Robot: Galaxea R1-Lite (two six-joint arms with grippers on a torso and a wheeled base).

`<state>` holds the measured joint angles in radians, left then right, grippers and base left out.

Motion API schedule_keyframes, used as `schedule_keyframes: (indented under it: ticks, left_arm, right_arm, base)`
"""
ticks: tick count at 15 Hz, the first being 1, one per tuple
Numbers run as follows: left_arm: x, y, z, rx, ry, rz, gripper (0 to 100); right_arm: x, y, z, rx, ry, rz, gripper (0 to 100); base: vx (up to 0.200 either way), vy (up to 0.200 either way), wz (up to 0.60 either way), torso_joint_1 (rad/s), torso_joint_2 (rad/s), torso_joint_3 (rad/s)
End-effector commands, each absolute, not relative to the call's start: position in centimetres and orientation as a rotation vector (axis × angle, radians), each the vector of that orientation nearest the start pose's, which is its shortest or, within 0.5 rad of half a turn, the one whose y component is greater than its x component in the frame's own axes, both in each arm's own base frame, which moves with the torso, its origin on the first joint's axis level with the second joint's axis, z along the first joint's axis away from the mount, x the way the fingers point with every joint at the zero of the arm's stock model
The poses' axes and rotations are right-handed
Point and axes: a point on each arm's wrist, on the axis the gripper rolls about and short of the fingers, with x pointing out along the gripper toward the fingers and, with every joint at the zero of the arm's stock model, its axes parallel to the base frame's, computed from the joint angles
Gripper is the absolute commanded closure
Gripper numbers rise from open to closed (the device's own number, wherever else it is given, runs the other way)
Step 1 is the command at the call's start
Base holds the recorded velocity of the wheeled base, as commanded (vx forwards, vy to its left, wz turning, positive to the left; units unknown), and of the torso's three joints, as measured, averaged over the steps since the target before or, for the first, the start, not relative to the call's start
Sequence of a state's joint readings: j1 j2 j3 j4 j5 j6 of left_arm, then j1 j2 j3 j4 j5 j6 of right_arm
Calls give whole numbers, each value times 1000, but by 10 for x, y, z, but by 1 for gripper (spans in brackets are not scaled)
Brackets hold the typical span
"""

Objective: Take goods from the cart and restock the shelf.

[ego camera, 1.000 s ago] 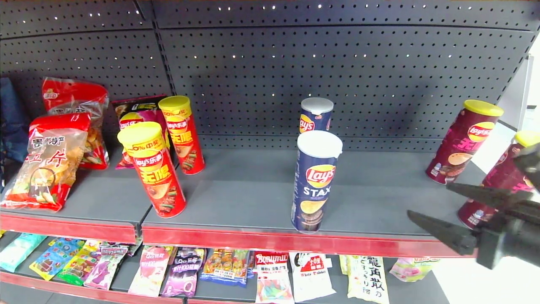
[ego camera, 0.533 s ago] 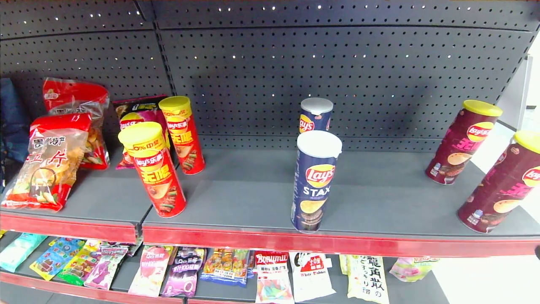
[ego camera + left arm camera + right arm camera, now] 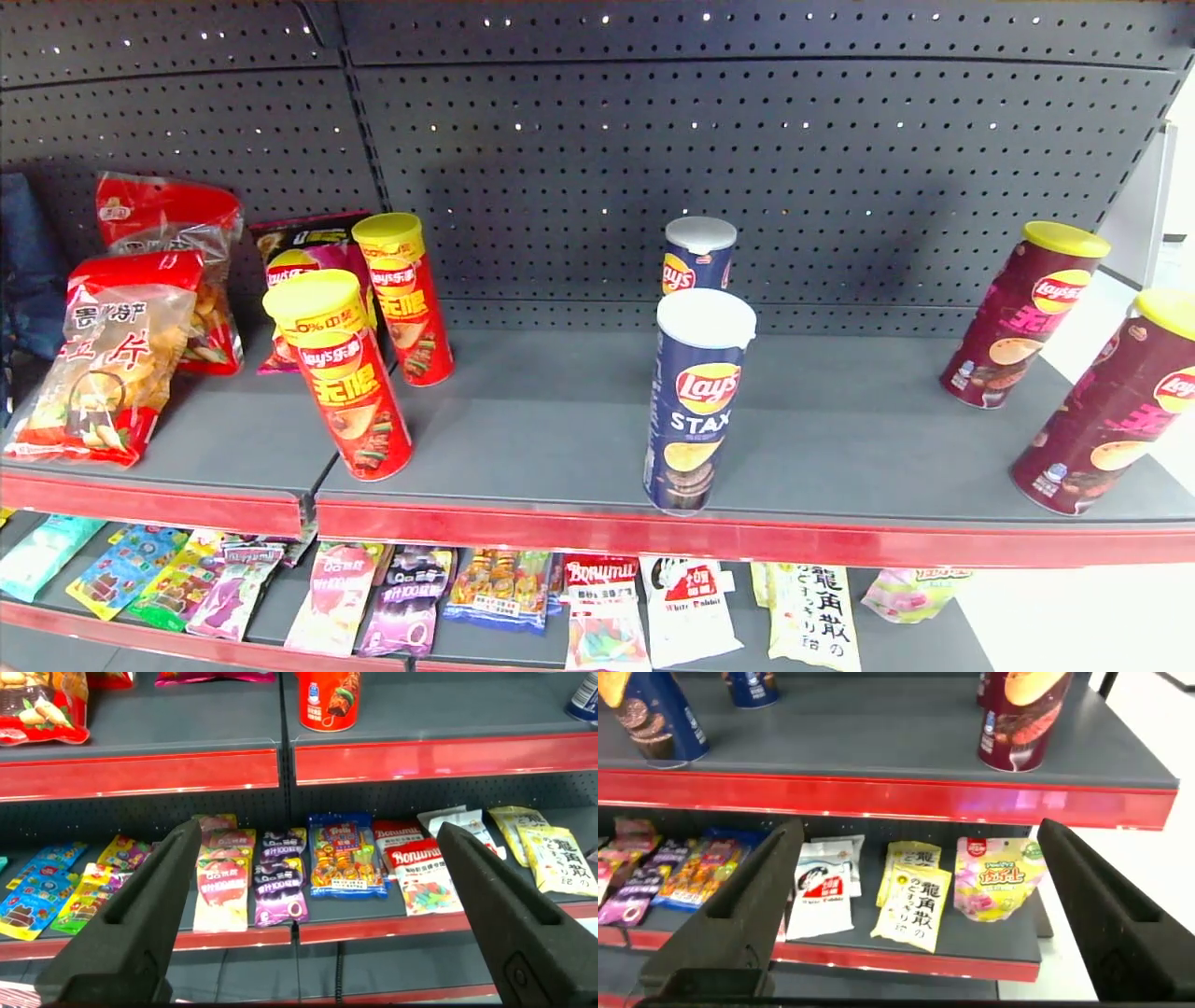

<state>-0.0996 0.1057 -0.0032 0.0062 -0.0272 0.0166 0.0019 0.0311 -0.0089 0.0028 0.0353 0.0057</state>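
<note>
On the grey shelf [image 3: 560, 420] stand two maroon chip cans with yellow lids, one at the front right [image 3: 1106, 411] and one behind it [image 3: 1022, 313]. Two blue cans [image 3: 695, 401] stand mid-shelf and two red cans [image 3: 341, 373] are to the left. My right gripper [image 3: 920, 826] is open and holds nothing, below and in front of the red shelf lip, with the front maroon can [image 3: 1022, 719] above it. My left gripper [image 3: 320, 831] is also open with nothing in it, facing the lower shelf under a red can [image 3: 329, 695].
Snack bags [image 3: 103, 355] lean at the shelf's left end. Several candy packets [image 3: 597, 607] lie on the lower shelf. A dark pegboard [image 3: 653, 168] backs the shelf. Bare shelf lies between the blue and maroon cans. The shelf ends at the right.
A second ago my open right gripper was beside the front maroon can in the head view; it has dropped out of that view. The can stays standing on the shelf.
</note>
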Motion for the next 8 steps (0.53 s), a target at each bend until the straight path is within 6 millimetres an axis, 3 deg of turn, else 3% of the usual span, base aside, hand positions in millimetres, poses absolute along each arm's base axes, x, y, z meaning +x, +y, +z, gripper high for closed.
schedule_keyframes:
  ticks: [1, 8]
  left_arm:
    - [-15, 1, 78, 21, 109, -128, 0]
    - [-15, 1, 78, 19, 109, -127, 0]
  right_arm:
    - [-23, 1, 75, 5, 3, 37, 0]
    - [-23, 0, 75, -2, 3, 23, 0]
  base:
    - [0, 0, 0, 0, 0, 0]
    - [0, 0, 0, 0, 0, 0]
